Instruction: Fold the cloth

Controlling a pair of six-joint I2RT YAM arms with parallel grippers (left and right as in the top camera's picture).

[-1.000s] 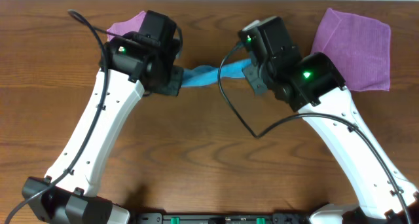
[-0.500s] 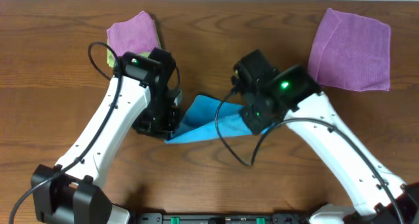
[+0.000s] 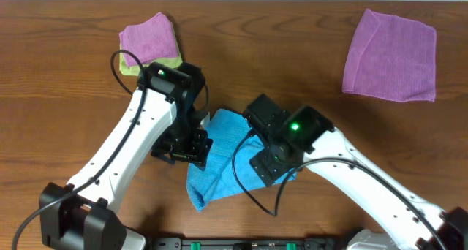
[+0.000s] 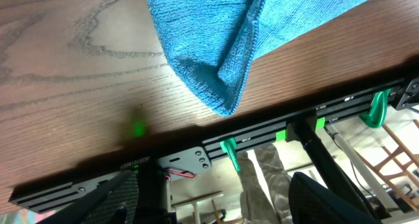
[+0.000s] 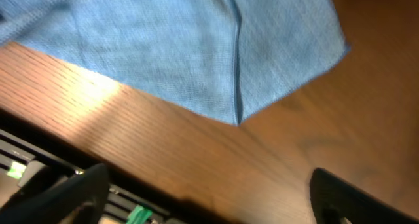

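Robotics lab or test station. Evidence:

- Wood-grain bench (image 3: 292,74) carries two white jointed arms with black housings, the left arm (image 3: 121,151) and the right arm (image 3: 365,180).
- Green status lights (image 3: 295,126) glow on the arms.
- Loose black cables (image 3: 238,178) loop off the arms.
- A black metal rail (image 4: 196,157) runs along the bench's near edge, with green clips (image 4: 229,153) fixed to it.
- Past that edge, the left wrist view shows wooden legs (image 4: 396,149) and floor clutter, too blurred to name.
- Sample pieces are laid out on the bench: a blue cloth (image 3: 223,144), a large purple cloth (image 3: 391,56) and a small folded stack (image 3: 150,39).
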